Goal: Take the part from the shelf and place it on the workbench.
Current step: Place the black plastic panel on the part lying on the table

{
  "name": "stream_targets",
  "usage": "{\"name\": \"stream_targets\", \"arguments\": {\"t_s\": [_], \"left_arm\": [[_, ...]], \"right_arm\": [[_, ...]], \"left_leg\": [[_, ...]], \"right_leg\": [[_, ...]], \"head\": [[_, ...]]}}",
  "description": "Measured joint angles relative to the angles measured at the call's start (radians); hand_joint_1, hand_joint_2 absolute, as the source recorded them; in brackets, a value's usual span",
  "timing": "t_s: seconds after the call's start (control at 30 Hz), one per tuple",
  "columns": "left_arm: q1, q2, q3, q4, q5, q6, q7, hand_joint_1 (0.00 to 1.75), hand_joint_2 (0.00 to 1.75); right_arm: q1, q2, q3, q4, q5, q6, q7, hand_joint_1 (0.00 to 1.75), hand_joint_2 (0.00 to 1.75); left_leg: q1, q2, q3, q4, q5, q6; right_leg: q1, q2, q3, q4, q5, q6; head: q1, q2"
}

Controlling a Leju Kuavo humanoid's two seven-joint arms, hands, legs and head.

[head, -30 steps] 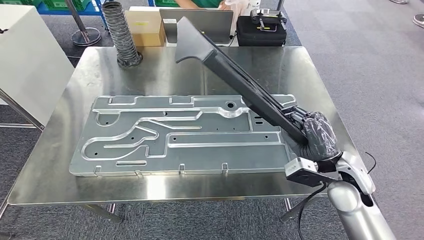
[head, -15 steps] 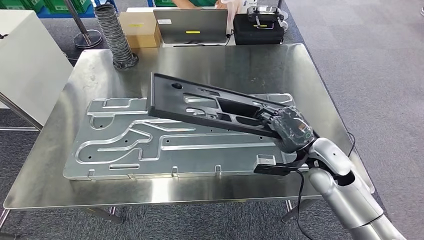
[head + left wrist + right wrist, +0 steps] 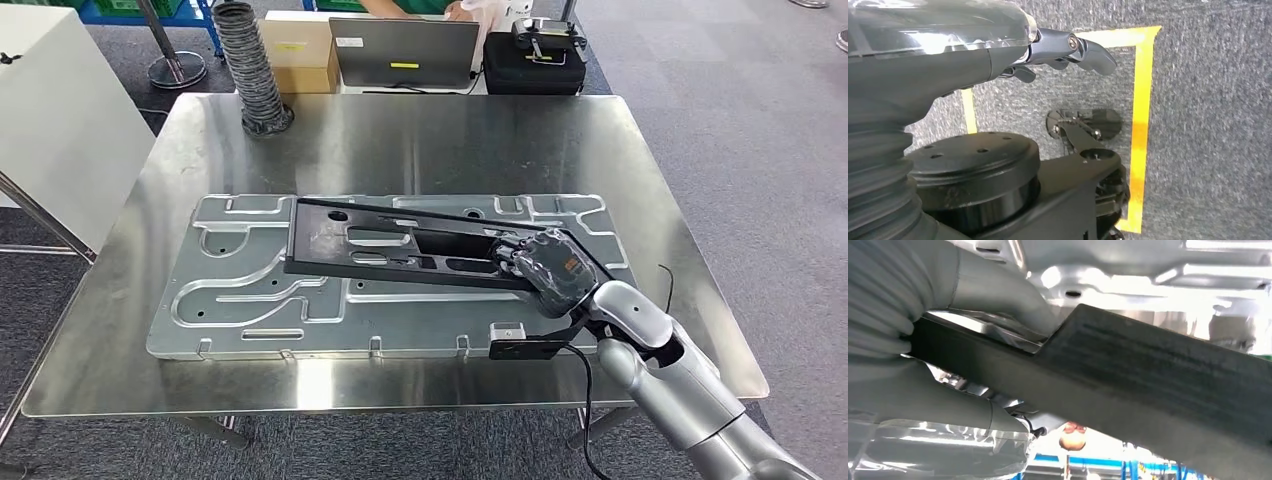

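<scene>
black part (image 3: 400, 243), long and flat with cut-outs, gripped at its 4 o'clock end by the right hand (image 3: 545, 266), whose fingers wrap that end; in the right wrist view the thumb (image 3: 998, 297) presses on the part's edge. the part lies low and nearly flat over the stamped metal panel (image 3: 250, 290) on the workbench (image 3: 420, 140), its far end toward 9 o'clock; contact with the panel cannot be told. left hand (image 3: 1068, 50) hangs over grey carpet (image 3: 1208, 120) with yellow tape (image 3: 1140, 125), its fingers loosely curled and holding nothing. progress, as a judgement: the carry looks done, lowering is near its end, and release and withdrawal are left. surroundings: a ribbed hose (image 3: 250, 70) at 11 o'clock on the bench, a laptop (image 3: 405, 52) and a black case (image 3: 535, 65) at 12 o'clock beyond it, a white cabinet (image 3: 60, 120) at 9 o'clock.
</scene>
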Motion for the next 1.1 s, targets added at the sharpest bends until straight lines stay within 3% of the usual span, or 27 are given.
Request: {"name": "stream_targets", "arguments": {"t_s": [0.07, 0.13, 0.27, 0.33, 0.4, 0.43, 0.47, 0.5, 0.57, 0.63, 0.77, 0.83, 0.9, 0.93, 0.97, 1.0, 1.03, 1.1], "left_arm": [[0.0, 0.0, 0.0, 0.0, -0.009, 0.0, 0.008, 0.0, 1.75], [0.0, 0.0, 0.0, 0.0, -0.012, 0.001, 0.015, 0.0, 1.75], [0.0, 0.0, 0.0, 0.0, 0.003, 0.0, 0.014, 0.0, 0.0], [-0.001, 0.0, 0.0, 0.0, -0.002, -0.001, 0.01, 0.0, 0.0], [0.0, 0.0, 0.0, 0.0, -0.007, -0.003, 0.011, 0.0, 0.0], [0.001, 0.0, 0.0, 0.0, -0.007, -0.003, 0.012, 0.0, 0.0], [0.002, 0.0, 0.001, 0.0, -0.006, -0.005, 0.012, 0.0, 0.0], [0.002, 0.0, 0.001, 0.0, -0.005, -0.006, 0.013, 0.0, 0.0], [0.002, 0.001, 0.001, 0.0, -0.003, -0.012, 0.014, 0.0, 0.0], [0.001, 0.001, 0.001, 0.0, 0.0, -0.019, 0.018, 0.0, 0.0], [0.001, 0.0, 0.006, 0.0, 0.01, -0.024, 0.038, 0.0, 0.0], [0.0, 0.0, 0.009, 0.0, 0.012, -0.025, 0.045, 0.0, 0.0], [-0.001, 0.0, 0.013, 0.0, 0.012, -0.025, 0.048, 0.0, 0.0], [0.0, 0.0, 0.016, 0.0, 0.012, -0.026, 0.049, 0.0, 0.0], [0.0, 0.0, 0.019, 0.0, 0.012, -0.026, 0.05, 0.0, 0.0], [0.001, 0.0, 0.022, 0.0, 0.012, -0.027, 0.051, 0.0, 0.0], [0.001, 0.0, 0.024, 0.0, 0.012, -0.027, 0.053, 0.0, 0.0], [0.0, 0.0, 0.025, 0.0, 0.011, -0.027, 0.057, 0.0, 0.0]], "right_arm": [[-0.003, -0.006, 0.01, 0.003, 0.0, 0.0, 0.005, 0.0, 0.0], [-0.004, -0.01, 0.018, 0.004, 0.0, 0.0, 0.009, 0.0, 0.0], [-0.006, -0.011, 0.033, 0.006, 0.0, 0.001, 0.013, 0.0, 0.0], [-0.01, -0.01, 0.038, 0.006, 0.001, 0.002, 0.015, 0.0, 0.0], [-0.013, -0.009, 0.044, 0.008, 0.001, 0.003, 0.017, 0.0, 0.0], [-0.013, -0.008, 0.047, 0.009, 0.002, 0.004, 0.018, 0.0, 0.0], [-0.013, -0.007, 0.051, 0.011, 0.003, 0.004, 0.02, 0.0, 0.0], [-0.012, -0.007, 0.054, 0.012, 0.005, 0.005, 0.021, 0.0, 0.0], [-0.012, -0.006, 0.058, 0.013, 0.008, 0.004, 0.024, 0.0, 0.0], [-0.012, -0.005, 0.061, 0.013, 0.011, 0.005, 0.025, 0.0, 0.0], [-0.013, -0.003, 0.064, 0.013, 0.011, 0.012, 0.025, 0.0, 0.0], [-0.016, -0.002, 0.065, 0.015, 0.008, 0.017, 0.024, 0.0, 0.0], [-0.017, -0.002, 0.067, 0.019, 0.006, 0.02, 0.024, 0.0, 0.0], [-0.017, -0.001, 0.068, 0.021, 0.004, 0.02, 0.023, 0.0, 0.0], [-0.016, -0.001, 0.069, 0.023, 0.003, 0.02, 0.023, 0.0, 0.0], [-0.016, -0.001, 0.07, 0.024, 0.002, 0.02, 0.023, 0.0, 0.0], [-0.016, 0.0, 0.07, 0.025, 0.001, 0.02, 0.022, 0.0, 0.0], [-0.017, 0.0, 0.07, 0.025, 0.0, 0.02, 0.024, 0.0, 0.0]], "left_leg": [[-0.002, -0.002, 0.006, 0.002, -0.005, -0.003], [-0.005, -0.003, 0.006, 0.004, -0.009, -0.011], [-0.005, -0.001, 0.004, 0.014, -0.022, -0.033], [-0.002, 0.001, -0.027, 0.088, -0.067, -0.044], [0.001, 0.002, -0.091, 0.224, -0.129, -0.052], [0.002, 0.002, -0.118, 0.278, -0.145, -0.055], [0.002, 0.002, -0.129, 0.297, -0.142, -0.056], [0.003, 0.002, -0.119, 0.274, -0.119, -0.056], [0.004, 0.003, -0.056, 0.141, -0.049, -0.051], [0.002, 0.002, -0.002, 0.029, -0.012, -0.041], [0.0, 0.001, 0.007, 0.0, -0.001, -0.016], [0.003, 0.003, 0.006, -0.008, 0.009, -0.003], [0.001, 0.004, -0.001, -0.008, 0.014, 0.003], [0.0, 0.004, -0.005, -0.007, 0.017, 0.004], [-0.001, 0.004, -0.01, -0.005, 0.019, 0.004], [-0.001, 0.004, -0.014, -0.002, 0.021, 0.003], [-0.001, 0.003, -0.018, 0.001, 0.022, 0.002], [-0.003, 0.002, -0.025, 0.009, 0.025, -0.002]], "right_leg": [[0.003, 0.0, 0.063, -0.137, 0.07, -0.009], [0.009, 0.001, 0.101, -0.224, 0.097, -0.018], [0.009, 0.003, 0.109, -0.247, 0.098, -0.037], [0.005, 0.001, 0.114, -0.253, 0.1, -0.048], [0.006, -0.001, 0.115, -0.253, 0.098, -0.053], [0.006, -0.001, 0.115, -0.253, 0.098, -0.054], [0.006, -0.001, 0.116, -0.252, 0.098, -0.054], [0.006, -0.001, 0.117, -0.252, 0.097, -0.053], [0.006, 0.0, 0.121, -0.25, 0.095, -0.049], [0.01, 0.001, 0.121, -0.246, 0.092, -0.041], [0.01, 0.002, 0.116, -0.241, 0.089, -0.018], [0.007, 0.002, 0.095, -0.184, 0.043, -0.01], [0.005, 0.002, 0.044, -0.056, -0.03, -0.004], [0.005, 0.002, 0.021, 0.004, -0.056, -0.002], [0.005, 0.002, 0.01, 0.036, -0.064, -0.001], [0.005, 0.002, 0.019, 0.029, -0.053, -0.002], [0.005, 0.002, 0.047, -0.018, -0.026, -0.003], [0.007, 0.002, 0.126, -0.158, 0.028, -0.01]], "head": [[0.0, 0.0], [0.0, 0.0], [0.0, 0.0], [0.0, 0.0], [0.0, 0.0], [0.0, 0.0], [0.0, 0.0], [0.0, 0.0], [0.0, 0.0], [0.0, 0.0], [0.0, 0.0], [0.0, 0.0], [0.0, 0.0], [0.0, 0.0], [0.0, 0.0], [0.0, 0.0], [0.0, 0.0], [0.0, 0.0]]}}
